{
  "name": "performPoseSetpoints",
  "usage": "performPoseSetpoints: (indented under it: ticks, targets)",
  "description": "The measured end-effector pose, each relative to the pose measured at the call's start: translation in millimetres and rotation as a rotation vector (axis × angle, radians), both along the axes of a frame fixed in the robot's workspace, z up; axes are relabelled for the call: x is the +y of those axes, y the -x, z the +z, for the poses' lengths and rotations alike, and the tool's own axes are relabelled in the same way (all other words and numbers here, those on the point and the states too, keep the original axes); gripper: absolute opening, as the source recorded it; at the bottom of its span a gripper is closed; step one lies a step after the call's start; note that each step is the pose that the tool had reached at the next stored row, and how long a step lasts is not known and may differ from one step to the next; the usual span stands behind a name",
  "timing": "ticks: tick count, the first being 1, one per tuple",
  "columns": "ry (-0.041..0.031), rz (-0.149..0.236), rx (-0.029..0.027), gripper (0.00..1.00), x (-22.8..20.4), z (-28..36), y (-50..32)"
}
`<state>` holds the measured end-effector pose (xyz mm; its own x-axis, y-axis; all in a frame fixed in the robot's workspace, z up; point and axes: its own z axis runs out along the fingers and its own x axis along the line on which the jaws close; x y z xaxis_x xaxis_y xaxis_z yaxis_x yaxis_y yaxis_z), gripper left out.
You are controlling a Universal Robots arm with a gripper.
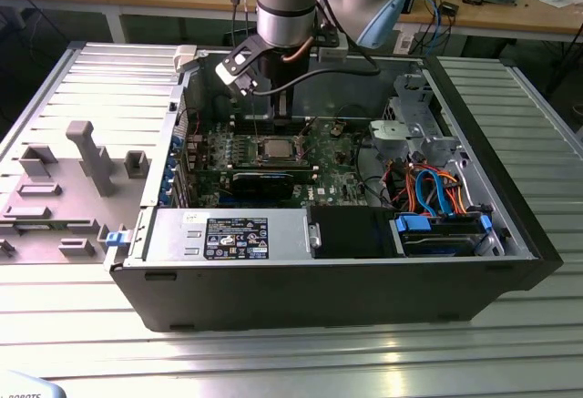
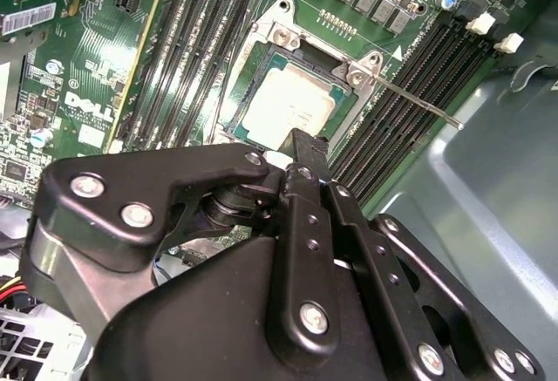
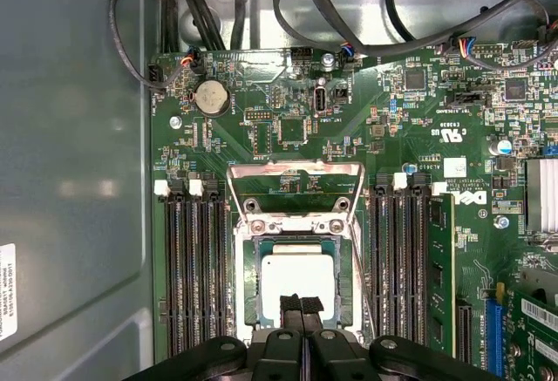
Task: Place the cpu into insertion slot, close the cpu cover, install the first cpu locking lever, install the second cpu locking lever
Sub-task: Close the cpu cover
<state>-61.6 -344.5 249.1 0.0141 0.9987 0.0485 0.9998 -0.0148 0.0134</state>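
The cpu lies flat in the insertion slot on the green motherboard; its silver top also shows in the second wrist view. The cpu cover stands swung back from the socket, hinged at two screws. A thin locking lever sticks out sideways from one socket corner. My gripper hangs just over the cpu's edge, its two black fingers pressed together with nothing between them. In the exterior view the gripper reaches down into the open computer case above the socket.
Long black memory slots flank the socket on both sides. Cables run along the board's edge. The case wall rises close by. A drive cage and blue-orange cables fill the case at the exterior view's right.
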Motion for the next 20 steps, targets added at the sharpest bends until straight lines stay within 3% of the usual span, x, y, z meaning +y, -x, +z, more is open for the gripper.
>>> performPoseSetpoints:
  ticks: [20]
  targets:
    - [0.0034, 0.000, 0.0000, 0.11, 0.1, 6.1, 0.0]
